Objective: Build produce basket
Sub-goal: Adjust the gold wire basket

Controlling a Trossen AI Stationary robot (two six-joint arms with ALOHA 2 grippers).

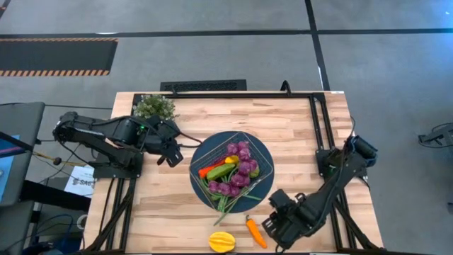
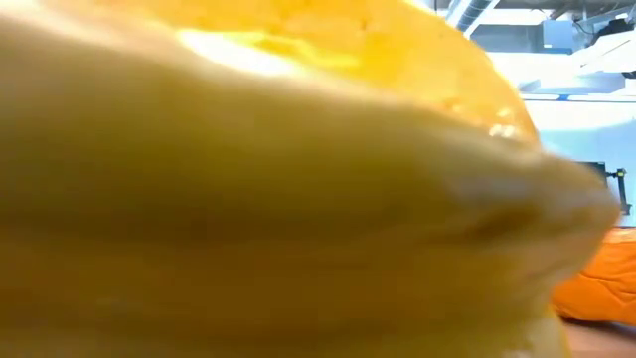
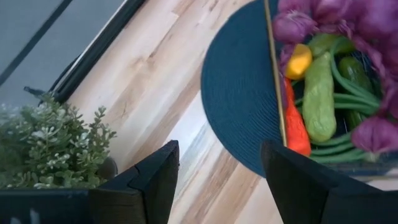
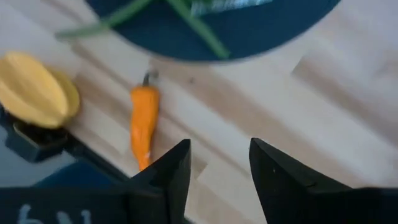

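The wire basket [image 1: 230, 168] sits on a dark blue round mat [image 1: 263, 152] at mid-table. It holds purple onions [image 1: 243, 170], cucumbers [image 1: 221, 171], a red-orange piece [image 1: 205, 171] and green beans [image 1: 228, 202] that stick out over its near side. An orange chili pepper and a yellow ribbed fruit [image 1: 221, 241] lie on the table by the near edge. The yellow fruit [image 2: 258, 189] fills the low view. My left gripper [image 1: 172, 152] is open, just left of the mat. My right gripper [image 1: 271, 225] is open, right of the chili pepper, touching nothing.
A bushy potted plant [image 1: 155, 107] stands at the far left corner, close behind my left arm. A black frame rail [image 1: 318, 120] runs along the table's far and right sides. Bare wood [image 1: 297, 127] lies between the mat and the right rail.
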